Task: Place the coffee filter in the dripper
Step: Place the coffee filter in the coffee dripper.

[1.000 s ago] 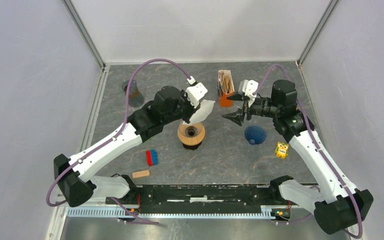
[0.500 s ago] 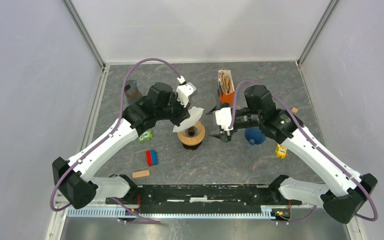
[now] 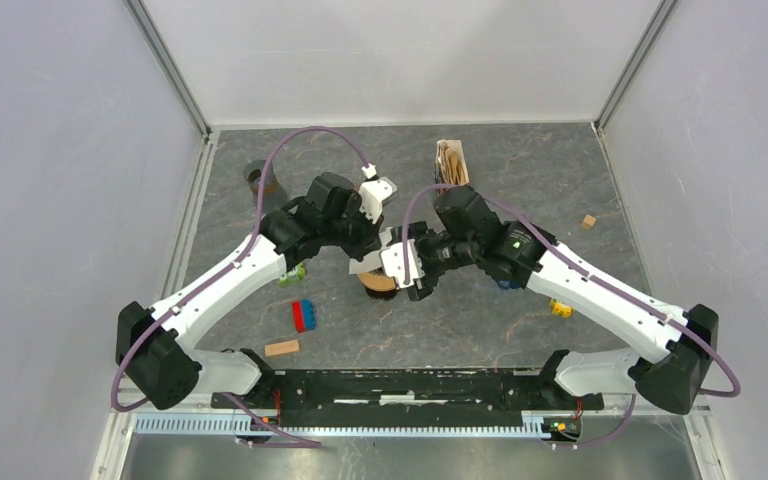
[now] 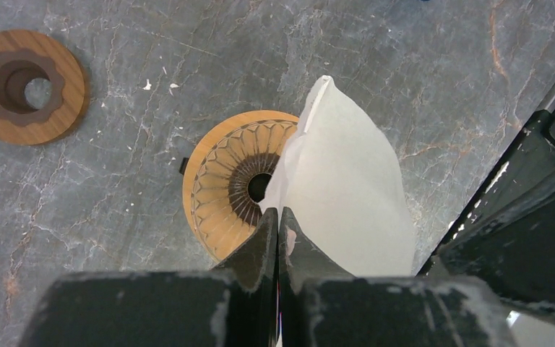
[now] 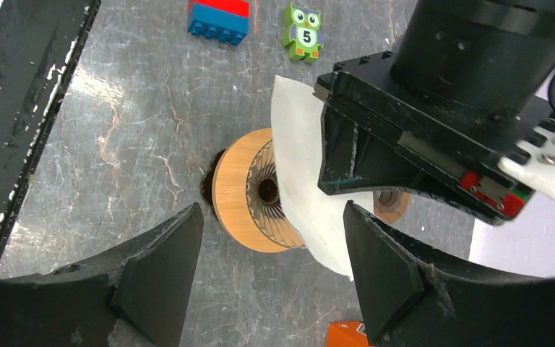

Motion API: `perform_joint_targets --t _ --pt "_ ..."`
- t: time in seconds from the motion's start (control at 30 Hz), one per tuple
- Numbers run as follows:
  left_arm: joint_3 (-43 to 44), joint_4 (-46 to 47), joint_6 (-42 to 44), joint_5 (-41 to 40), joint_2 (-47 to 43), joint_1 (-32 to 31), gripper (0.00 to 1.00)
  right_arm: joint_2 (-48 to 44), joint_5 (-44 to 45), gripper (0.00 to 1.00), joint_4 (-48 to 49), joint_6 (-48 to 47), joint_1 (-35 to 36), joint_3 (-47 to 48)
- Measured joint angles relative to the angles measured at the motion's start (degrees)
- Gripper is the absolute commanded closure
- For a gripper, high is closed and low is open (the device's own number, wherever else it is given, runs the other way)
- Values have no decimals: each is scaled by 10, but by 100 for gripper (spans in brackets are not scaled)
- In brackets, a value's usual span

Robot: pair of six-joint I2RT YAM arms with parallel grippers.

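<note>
The white paper coffee filter hangs pinched by its edge in my left gripper, which is shut on it. It hovers over the back part of the tan ribbed dripper, its tip above the centre hole. From above, the filter and dripper are mostly covered by both wrists. My right gripper is open, its fingers either side of the dripper and the filter, holding nothing. Whether the filter touches the dripper I cannot tell.
An orange holder with spare filters stands at the back. A brown ring stand sits far left. A red-blue brick, wooden block, green owl tile, yellow tile and small cube lie about.
My right arm has swung left from beside the orange holder to the dripper, still open. The left gripper has brought the filter down and nearer over the dripper.
</note>
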Motion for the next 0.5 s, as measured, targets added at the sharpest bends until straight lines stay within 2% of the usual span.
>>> perform_joint_targets --t 0.5 --pt "-13 23 0 0 0 0 98 73 94 28 18 -28 42 -12"
